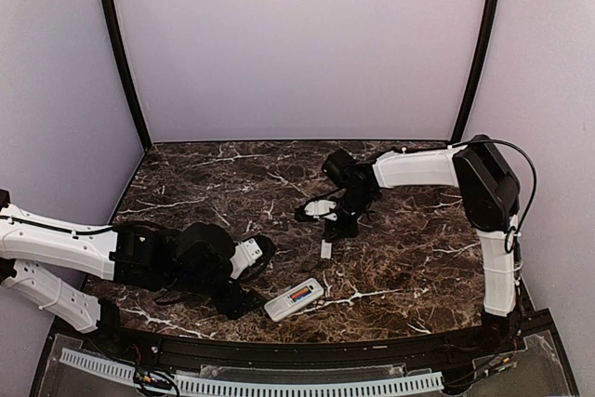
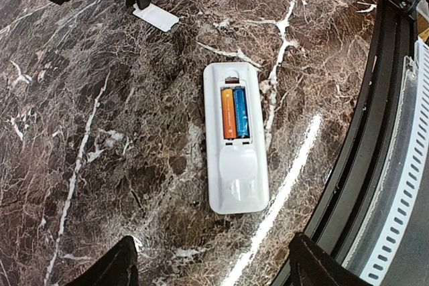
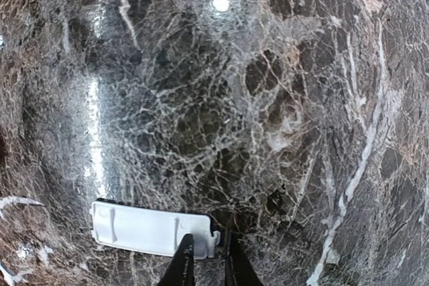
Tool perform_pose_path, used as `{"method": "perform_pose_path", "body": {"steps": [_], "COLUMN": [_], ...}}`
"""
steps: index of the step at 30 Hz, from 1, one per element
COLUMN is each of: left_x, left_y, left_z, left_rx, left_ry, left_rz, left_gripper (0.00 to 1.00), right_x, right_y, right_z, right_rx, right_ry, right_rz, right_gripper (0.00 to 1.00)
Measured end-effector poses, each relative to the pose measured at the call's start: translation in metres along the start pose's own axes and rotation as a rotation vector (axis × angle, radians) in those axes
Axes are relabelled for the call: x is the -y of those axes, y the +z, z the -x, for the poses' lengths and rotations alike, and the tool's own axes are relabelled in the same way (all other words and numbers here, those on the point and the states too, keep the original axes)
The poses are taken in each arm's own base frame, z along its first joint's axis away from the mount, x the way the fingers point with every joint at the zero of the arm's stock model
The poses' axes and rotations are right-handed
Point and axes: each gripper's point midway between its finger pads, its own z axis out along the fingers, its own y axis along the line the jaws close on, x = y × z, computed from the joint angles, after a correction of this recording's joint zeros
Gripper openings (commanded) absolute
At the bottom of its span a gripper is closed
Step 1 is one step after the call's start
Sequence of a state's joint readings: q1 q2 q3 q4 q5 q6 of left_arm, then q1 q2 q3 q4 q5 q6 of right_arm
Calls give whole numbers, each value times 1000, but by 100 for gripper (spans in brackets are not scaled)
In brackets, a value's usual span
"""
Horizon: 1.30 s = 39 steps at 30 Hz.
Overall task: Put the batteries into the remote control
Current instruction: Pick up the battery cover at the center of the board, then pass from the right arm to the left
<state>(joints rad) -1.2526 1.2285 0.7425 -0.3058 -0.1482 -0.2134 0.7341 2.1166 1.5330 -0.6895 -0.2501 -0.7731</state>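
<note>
- Left wrist view: left gripper (image 2: pixel 218 269) has its fingers spread wide with nothing in them, low over the worktop (image 2: pixel 94 138).
- remote control (image 2: pixel 236 137) lies flat, back up, near the worktop's front edge. It is just ahead of those fingers and centred between them, not touching.
- batteries (image 2: pixel 234 113) sit side by side in the remote's open compartment, orange on the left, blue on the right in this view.
- battery cover (image 3: pixel 151 229) lies loose on the worktop, well apart from the remote, toward the middle.
- right gripper (image 3: pixel 209 262) has its fingers drawn almost together at the cover's tabbed end. Cannot tell if they actually pinch it.
</note>
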Motion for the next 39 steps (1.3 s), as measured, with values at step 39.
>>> {"method": "perform_pose_path", "body": {"steps": [39], "left_x": [2], "left_y": [-33], "left_z": [57], "left_rx": [268], "left_ry": [-164], "left_rz": [-44], "left_gripper": [80], "right_x": [-26], "right_y": [-125], "right_z": [83], "right_rx": [251], "right_ry": [38], "right_rz": [-321], "right_gripper": [0]}}
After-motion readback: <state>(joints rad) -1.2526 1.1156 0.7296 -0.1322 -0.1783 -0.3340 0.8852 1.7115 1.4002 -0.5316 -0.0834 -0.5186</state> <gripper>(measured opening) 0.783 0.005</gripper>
